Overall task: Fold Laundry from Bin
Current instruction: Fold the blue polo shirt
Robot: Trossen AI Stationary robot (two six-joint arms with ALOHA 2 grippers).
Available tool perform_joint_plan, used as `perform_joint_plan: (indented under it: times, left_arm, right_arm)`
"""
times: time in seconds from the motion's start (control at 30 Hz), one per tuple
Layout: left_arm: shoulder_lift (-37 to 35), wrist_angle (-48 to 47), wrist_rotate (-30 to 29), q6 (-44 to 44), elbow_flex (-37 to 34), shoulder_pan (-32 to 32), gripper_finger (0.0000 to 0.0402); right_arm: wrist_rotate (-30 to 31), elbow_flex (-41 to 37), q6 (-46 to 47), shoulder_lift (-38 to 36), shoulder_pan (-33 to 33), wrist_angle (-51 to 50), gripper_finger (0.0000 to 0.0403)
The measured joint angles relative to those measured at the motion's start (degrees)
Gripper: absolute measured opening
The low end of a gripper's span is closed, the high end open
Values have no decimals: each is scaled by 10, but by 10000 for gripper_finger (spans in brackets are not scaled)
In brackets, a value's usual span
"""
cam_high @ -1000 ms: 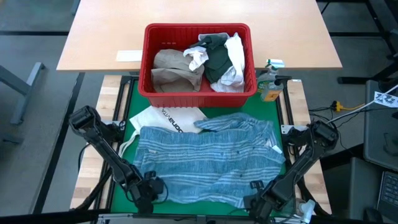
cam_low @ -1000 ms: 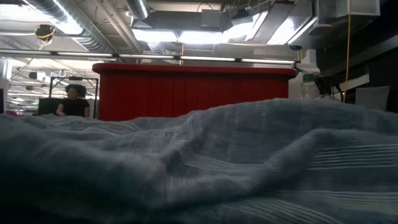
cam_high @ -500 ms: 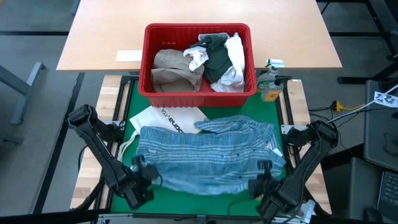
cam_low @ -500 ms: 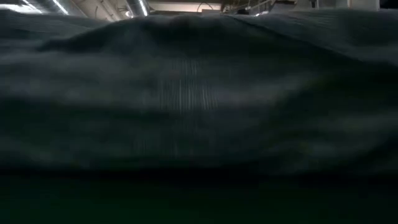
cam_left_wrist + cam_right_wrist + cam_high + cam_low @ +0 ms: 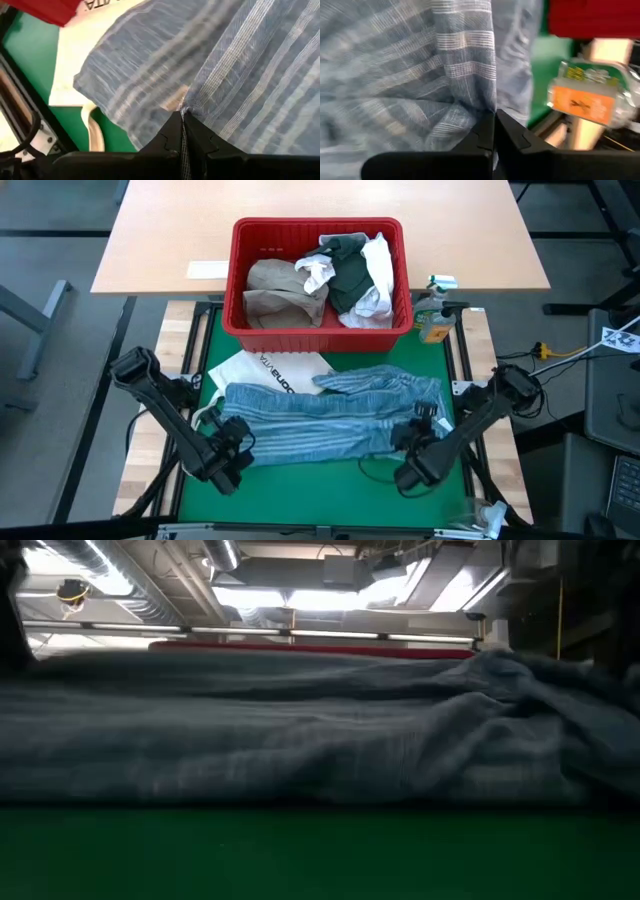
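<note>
Blue-striped cloth (image 5: 325,428): lying as a folded band across the green table mat (image 5: 310,500), just in front of the red bin (image 5: 318,330), which holds a tan shirt (image 5: 280,290), a dark top (image 5: 352,275) and white pieces. Left gripper (image 5: 232,442) clamped on the cloth's left edge; right gripper (image 5: 418,430) clamped on its right edge. White tote bag (image 5: 270,368) partly under the cloth; bottle (image 5: 433,315) beside the bin.

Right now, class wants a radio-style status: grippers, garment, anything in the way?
Left gripper and right gripper both shut on blue-striped shirt, hem folded up over itself. White tote bag lies partly beneath. Red bin just beyond.
</note>
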Motion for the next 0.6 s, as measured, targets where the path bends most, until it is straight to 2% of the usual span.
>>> perform_joint_plan:
  times: [0.23,0.6]
  left_arm:
    - [0,41,-11,1,-53,32,0]
    - [0,53,-8,6,-63,51,0]
  right_arm:
    - [9,-72,-6,0,-42,3,7]
    - [39,-75,-63,0,-72,-2,7]
